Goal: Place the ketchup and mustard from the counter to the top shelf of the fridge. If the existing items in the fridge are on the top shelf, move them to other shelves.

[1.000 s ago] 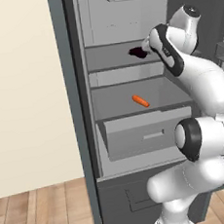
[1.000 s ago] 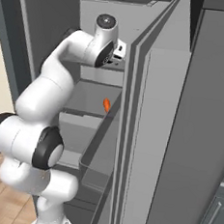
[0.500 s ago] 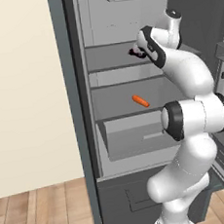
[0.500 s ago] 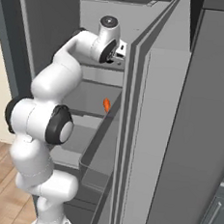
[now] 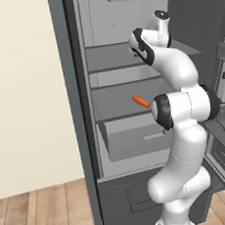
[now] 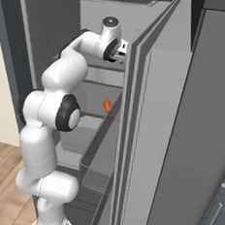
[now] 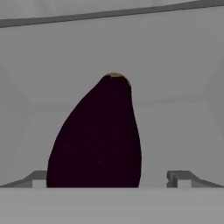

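Hand view now has the dark maroon lump (image 7: 98, 135) looming between the spread fingertips (image 7: 179, 178) of the claw (image 7: 107, 178), jaws apart and not yet clamped; the arm has swung deeper into the fridge (image 5: 80, 113) since a second ago; the carrot piece (image 5: 141, 101) lies on a lower shelf; clearing looks imminent.

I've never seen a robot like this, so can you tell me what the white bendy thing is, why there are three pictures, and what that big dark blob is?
The white bendy thing is a robot arm reaching into an open fridge. Two pictures come from cameras behind the arm, one on each side. The third comes from a camera on its hand, looking straight ahead. The dark blob is a dark maroon lump, probably a vegetable, lying on a grey shelf. It sits between the hand's two open fingers, very close, but not squeezed yet. One shelf lower lies a small orange carrot. Nothing is held right now.
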